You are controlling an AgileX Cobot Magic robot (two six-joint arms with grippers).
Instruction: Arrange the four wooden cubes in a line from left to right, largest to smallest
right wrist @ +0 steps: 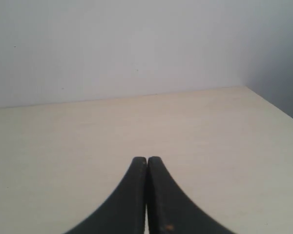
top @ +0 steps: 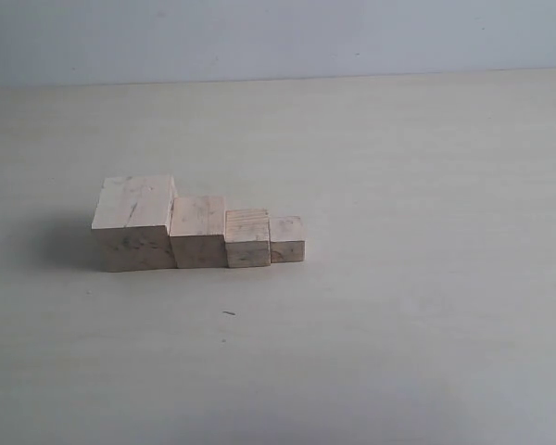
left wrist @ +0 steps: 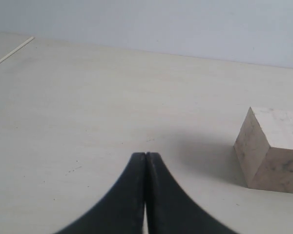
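Four pale wooden cubes stand side by side in a touching row on the table in the exterior view. The largest cube [top: 134,222], smudged and cracked, is at the left, then the second cube [top: 198,231], the third cube [top: 247,237] and the smallest cube [top: 286,238] at the right. No arm shows in that view. The left wrist view has the largest cube [left wrist: 273,148] off to one side, well clear of my left gripper [left wrist: 145,155], which is shut on nothing. My right gripper [right wrist: 147,159] is shut and empty over bare table, with no cube in its view.
The pale table [top: 398,306] runs back to a light wall [top: 278,37]. A small dark speck [top: 229,313] lies in front of the row. The table's right edge [right wrist: 273,105] shows in the right wrist view.
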